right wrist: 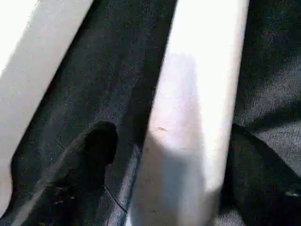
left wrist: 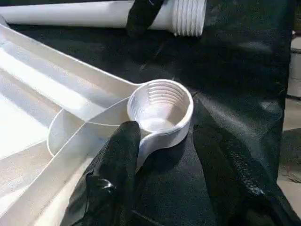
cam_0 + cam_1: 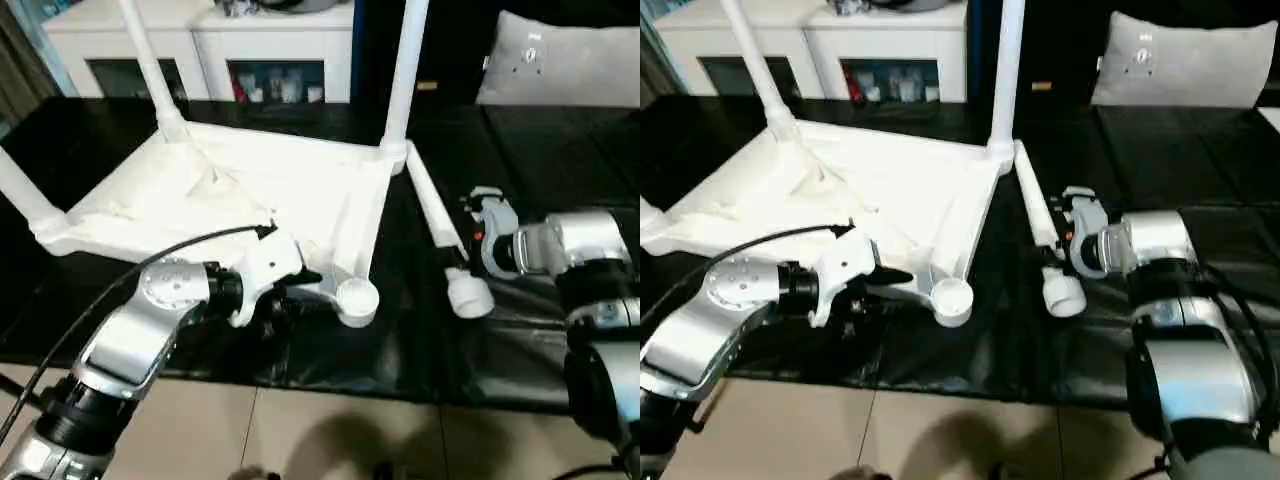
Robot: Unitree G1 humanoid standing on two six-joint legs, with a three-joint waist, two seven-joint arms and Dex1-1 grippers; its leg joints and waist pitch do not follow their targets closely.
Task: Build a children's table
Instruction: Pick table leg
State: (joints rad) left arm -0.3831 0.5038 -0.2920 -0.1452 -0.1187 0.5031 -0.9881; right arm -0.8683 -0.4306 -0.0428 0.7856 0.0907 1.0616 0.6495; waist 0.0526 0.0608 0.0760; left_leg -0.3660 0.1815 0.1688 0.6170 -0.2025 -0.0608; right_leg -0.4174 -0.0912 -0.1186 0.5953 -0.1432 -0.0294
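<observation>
With three legs already standing on the upturned table top point(image 3: 250, 195) at centre frame, the right gripper point(image 1: 164, 155) straddles, fingers apart, the loose fourth leg point(image 3: 440, 235), which I judge must next be clamped and carried to the empty corner socket point(image 2: 161, 106), where the left gripper point(image 2: 188, 160) stands open.

One tabletop point(image 3: 250, 190), three fitted legs point(image 3: 405, 70), one loose leg point(image 3: 440, 235), one empty socket point(image 3: 357, 298), two grippers point(image 3: 300, 280), one cabinet point(image 3: 200, 45).

You see the white tabletop point(image 3: 250, 190) upside down, its empty threaded socket point(image 2: 161, 106) between the left gripper's point(image 2: 164, 155) fingers; a loose leg point(image 3: 440, 235) lies between the right gripper's point(image 1: 164, 160) fingers.
</observation>
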